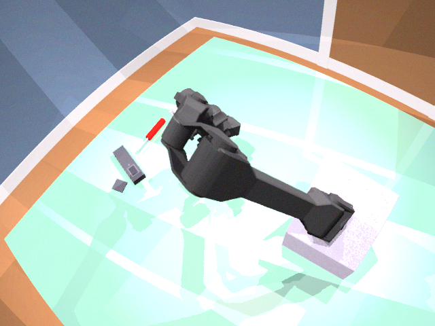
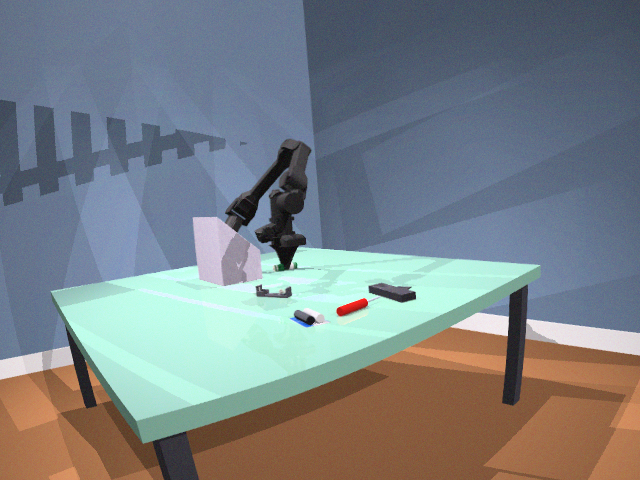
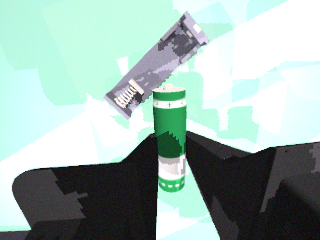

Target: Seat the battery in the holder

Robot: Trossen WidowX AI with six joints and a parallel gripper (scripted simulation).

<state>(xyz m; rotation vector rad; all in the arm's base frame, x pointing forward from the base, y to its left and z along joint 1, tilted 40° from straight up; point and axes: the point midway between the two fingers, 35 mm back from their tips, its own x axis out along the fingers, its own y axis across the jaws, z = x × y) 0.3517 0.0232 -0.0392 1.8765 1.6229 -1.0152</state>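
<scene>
1. Pale block point(image 1: 372, 210) point(image 2: 207, 253), sloped top; black arm point(image 1: 217, 168) point(image 2: 297, 165) mounted on it, reaching over the green table point(image 1: 84, 224) point(image 2: 232, 341).
2. Battery holder point(image 2: 273, 295) point(image 3: 150, 67), grey, open side up, on the table; coil spring point(image 3: 127, 94) at one end. Hidden from above by the arm.
3. Battery point(image 2: 279, 267) point(image 3: 170, 122), one, green with white bands; outside the holder, unseated. In the wrist view its nub end points toward the upper edge, near the spring end, and its length runs at an angle to the holder's.
4. Gripper point(image 2: 286, 266) point(image 3: 169, 138), black, pointing downward; fingers clamped on the battery's sides.
5. Dark cylinder point(image 2: 303, 316), lying down, a blue patch point(image 2: 301, 321) beneath.
6. White cylinder point(image 2: 314, 315), lying just beside the dark one.
7. Screwdriver point(image 1: 155, 129) point(image 2: 352, 307), red handle, thin pale shaft, flat on the table.
8. Dark oblong device point(image 1: 128, 164) point(image 2: 391, 292), raised square outline on its upper face; small dark piece point(image 1: 119, 185) near it, seen from above.
</scene>
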